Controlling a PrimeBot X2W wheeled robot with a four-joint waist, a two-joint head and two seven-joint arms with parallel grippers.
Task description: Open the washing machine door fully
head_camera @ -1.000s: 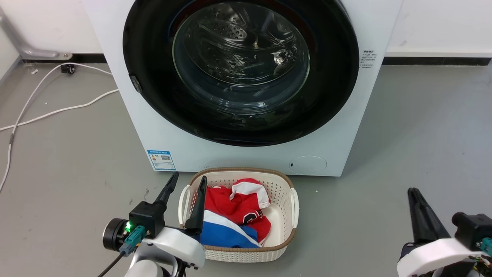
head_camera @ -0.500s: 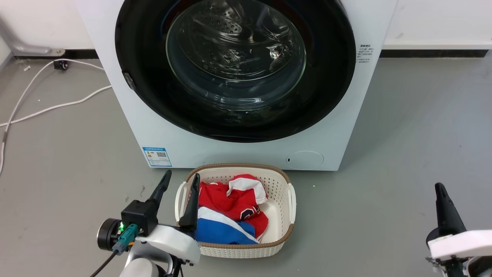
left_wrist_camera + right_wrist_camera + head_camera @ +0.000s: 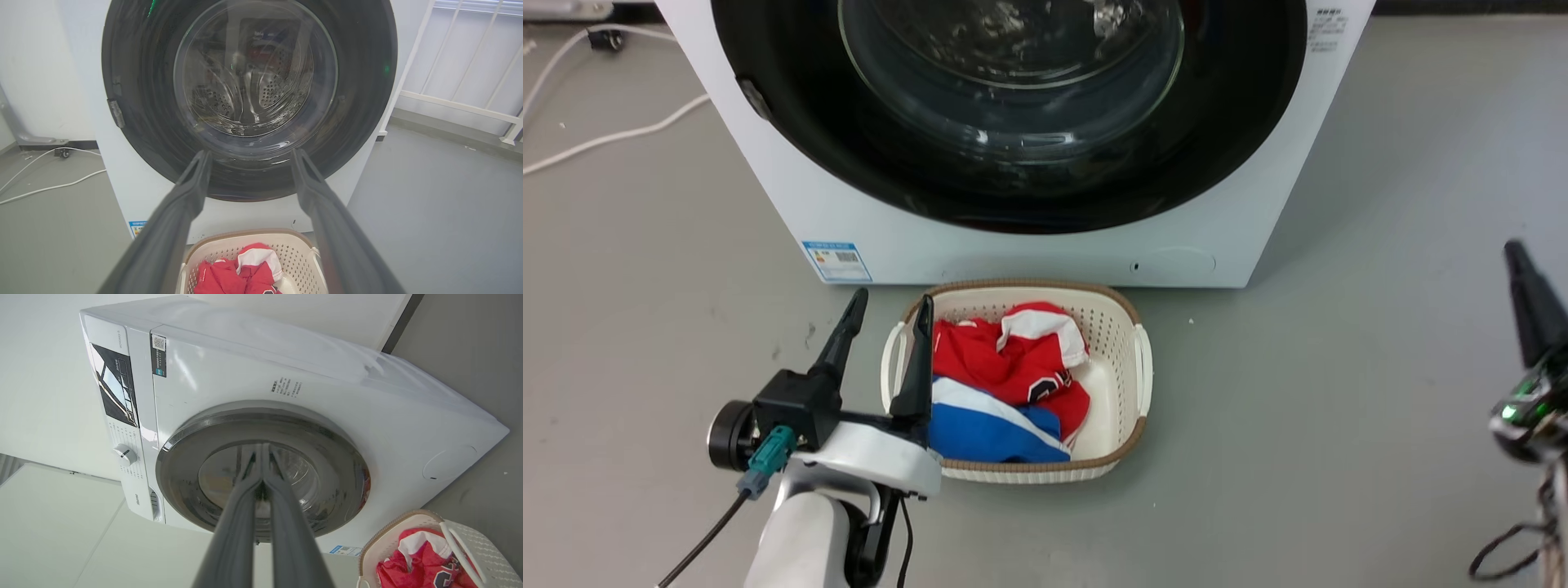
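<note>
Your left pincer [image 3: 888, 314] is spread wide and holds nothing. It hangs at 7 o'clock in the head view, its inner finger over the rim of the basket [image 3: 1141, 359]. Your right pincer [image 3: 261, 447] is pressed shut and empty, out at 4 o'clock, aimed at the door [image 3: 1013, 163] from the side. The door sits closed and flush on the machine [image 3: 849, 237] at 12 o'clock, with neither pincer touching it.

The small latch tab [image 3: 116, 113] at the door's 9 o'clock looks like your only purchase. The rest is glossy and curved, so a pincer closing elsewhere would likely slide off. If the hinge is at 3 o'clock, as the tab suggests, the door swings toward your right arm, which could stop it short of fully open. The basket and its clothes [image 3: 1013, 367] lie just in front of the machine, at the door's 6 o'clock. Lower the left pincer carelessly and you could hook the rim or handle. I can't tell whether the door's lower edge clears the basket.

The floor [image 3: 1339, 367] is smooth grey. White cables [image 3: 613, 135] trail at 10 o'clock, well apart from both arms, but they would catch the wheels if you roll that way. A pale wall [image 3: 41, 61] stands behind the machine, and the left wrist view shows a white rail [image 3: 457, 107] at 2 o'clock.
</note>
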